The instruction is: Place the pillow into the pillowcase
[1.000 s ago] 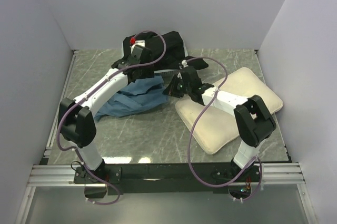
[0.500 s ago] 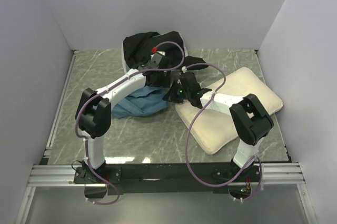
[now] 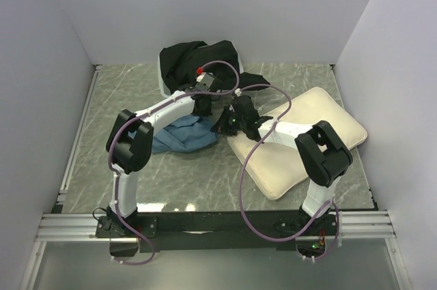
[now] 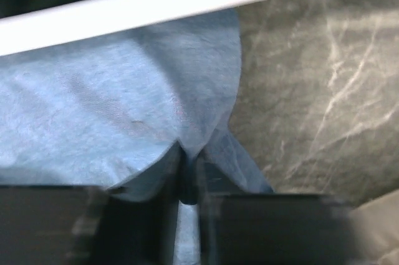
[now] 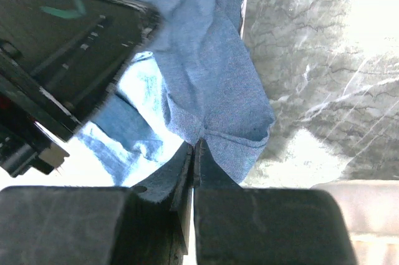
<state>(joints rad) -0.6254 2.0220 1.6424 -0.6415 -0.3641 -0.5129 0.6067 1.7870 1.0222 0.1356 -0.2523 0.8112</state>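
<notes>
The slate-blue pillowcase [image 3: 183, 136] lies crumpled at mid-table. The cream pillow [image 3: 311, 141] lies flat to its right, outside the case. Both grippers meet at the pillowcase's right edge. My left gripper [image 3: 205, 104] is shut on a fold of the blue fabric [image 4: 124, 115], which is pinched between its dark fingers [image 4: 262, 227]. My right gripper [image 3: 222, 123] is shut on a nearby hem of the pillowcase [image 5: 218, 90], its jaws pressed together with cloth bunched at their tips. A pillow corner [image 5: 368, 215] shows at the right wrist view's lower right.
A black cloth [image 3: 198, 58] is heaped at the back of the table behind the left gripper. Grey marble tabletop [image 3: 123, 99] shows around the fabric. White walls enclose three sides. Purple cables [image 3: 263, 92] loop over both arms.
My left arm swung right from the black cloth to the pillowcase's right edge, and its gripper closed on the blue fabric. The right gripper kept its grip and barely moved.
</notes>
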